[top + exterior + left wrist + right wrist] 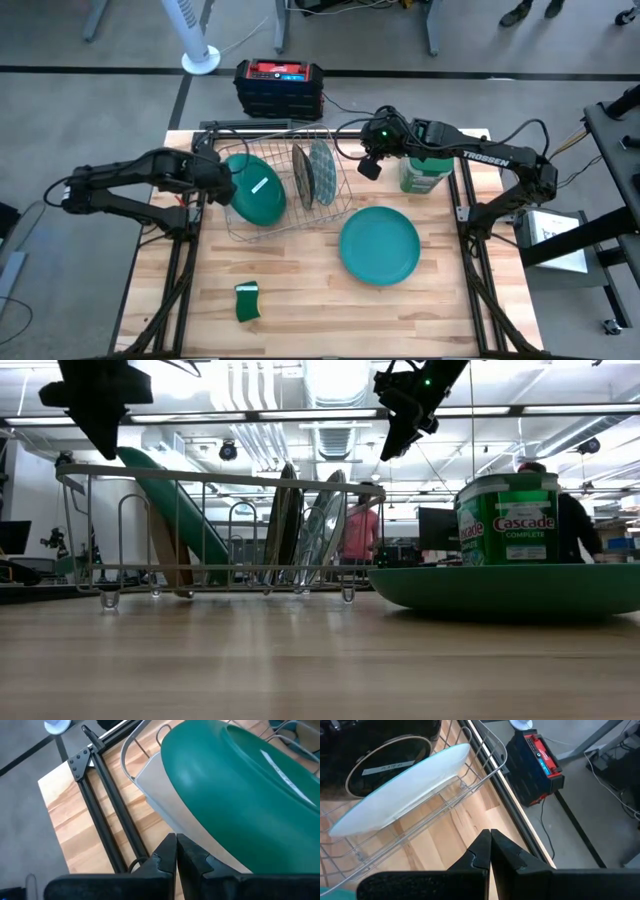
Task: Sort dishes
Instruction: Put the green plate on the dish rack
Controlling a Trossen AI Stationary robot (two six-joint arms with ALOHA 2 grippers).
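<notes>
Dark green plate [255,190] leans in the wire rack [240,232], underside toward the rack's middle, long axis sloping; two glassy plates [313,172] stand on edge alongside. Teal plate [379,245] lies flat on the surface [300,300]. Left gripper [222,177] and right gripper [369,166] hover, fingers pressed together, empty. Risk: a closed gripper nudging a leaning plate could topple it.
</notes>
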